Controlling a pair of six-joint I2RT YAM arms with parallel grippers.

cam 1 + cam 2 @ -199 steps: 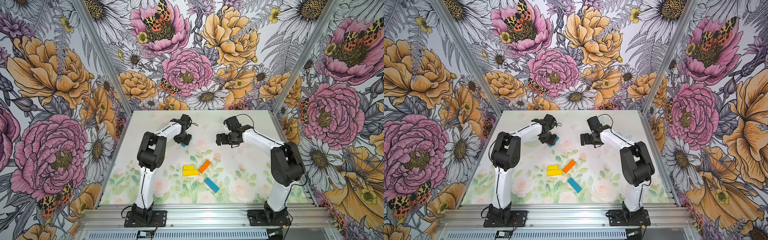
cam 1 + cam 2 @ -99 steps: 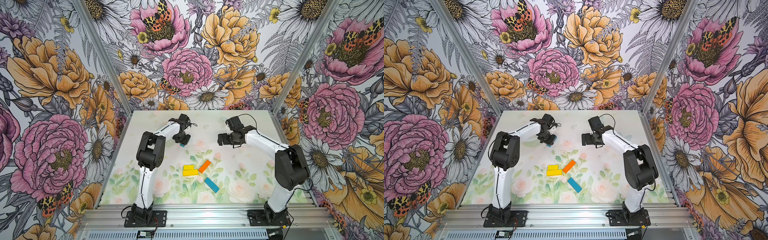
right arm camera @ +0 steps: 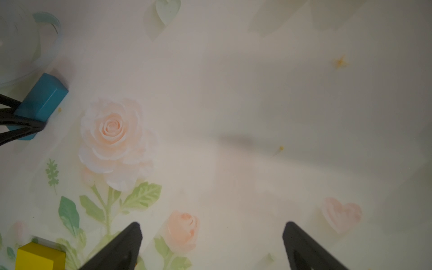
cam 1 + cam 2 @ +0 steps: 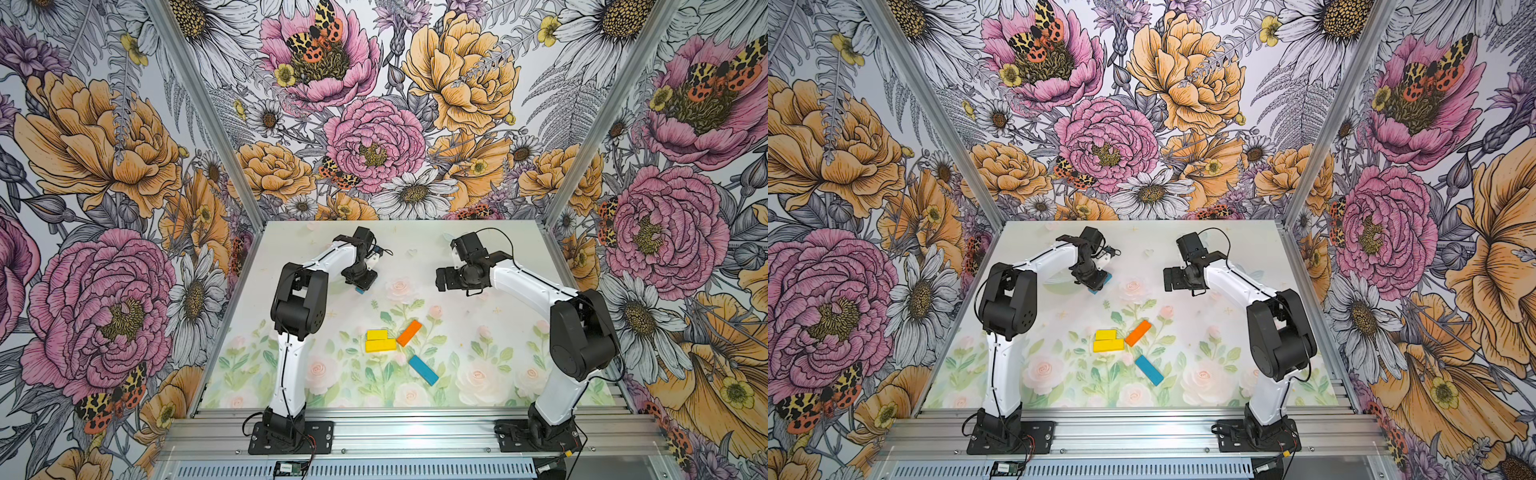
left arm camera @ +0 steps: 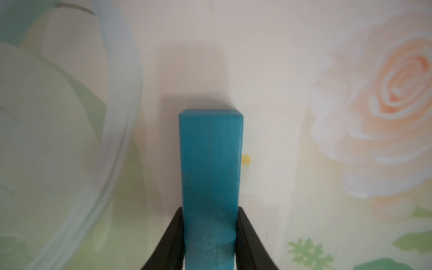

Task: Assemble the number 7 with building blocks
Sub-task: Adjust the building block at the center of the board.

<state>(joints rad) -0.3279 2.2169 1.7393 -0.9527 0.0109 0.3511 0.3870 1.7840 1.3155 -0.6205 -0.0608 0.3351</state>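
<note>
Left gripper (image 5: 210,211) clamped on a blue block (image 5: 210,159), far side of mat (image 4: 478,316). Right gripper (image 3: 211,230) spread, empty. Pickup step (block seems low on the mat); next: release it close to where it is now, on the far side; yellow blocks (image 4: 381,345), orange block (image 4: 409,333), second blue block (image 4: 423,370) mid-mat.

Three walls close the cell in, all papered with one bold floral print. The back wall (image 4: 374,124) carries pink peonies, orange blooms and white daisies on a pale ground with grey fern fronds. Spotted orange-and-black moths (image 4: 316,37) sit on some of the flowers. The side walls (image 4: 91,199) repeat the pattern. Slanting aluminium posts (image 4: 206,108) mark the corners where the walls meet. The bench (image 4: 415,237) has a pale cream top printed with faint roses, green leaves and small hearts. Along its near edge runs a ribbed aluminium rail (image 4: 415,428), with a slotted vent strip (image 4: 415,471) below it. The light is even and soft, and it casts only faint shadows on the bench.
</note>
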